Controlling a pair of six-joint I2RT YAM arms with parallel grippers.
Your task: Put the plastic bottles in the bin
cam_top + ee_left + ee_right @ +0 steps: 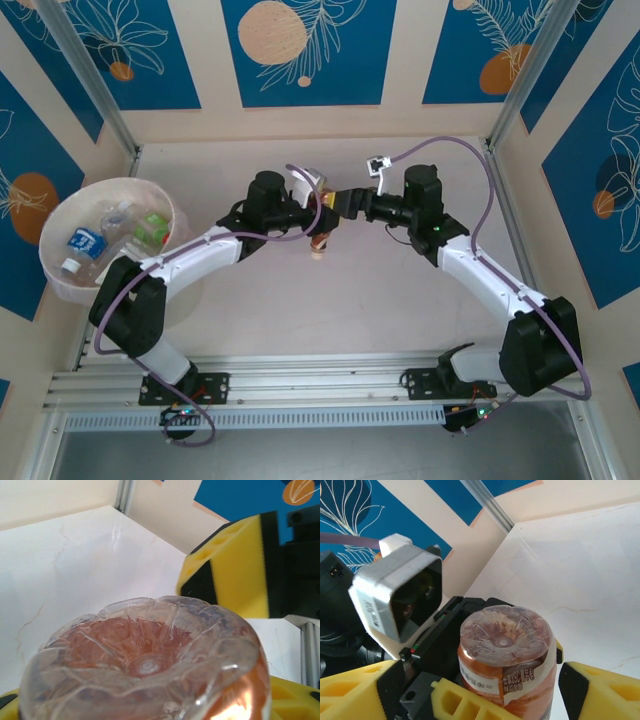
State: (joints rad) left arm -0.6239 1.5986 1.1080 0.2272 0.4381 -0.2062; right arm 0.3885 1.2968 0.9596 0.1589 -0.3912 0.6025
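Observation:
An orange-labelled clear plastic bottle hangs above the middle of the table, cap down, where the two grippers meet. My left gripper is shut on it. In the left wrist view the ribbed bottle base sits right between that gripper's yellow fingertips. My right gripper stands open around the same bottle, its yellow fingers apart from the sides, while a left finger presses the label. The pale bin at the far left holds several bottles.
The right gripper's yellow finger stands close beside the bottle in the left wrist view. Cream walls with aluminium posts enclose the white table. A rail carries both arm bases at the near edge.

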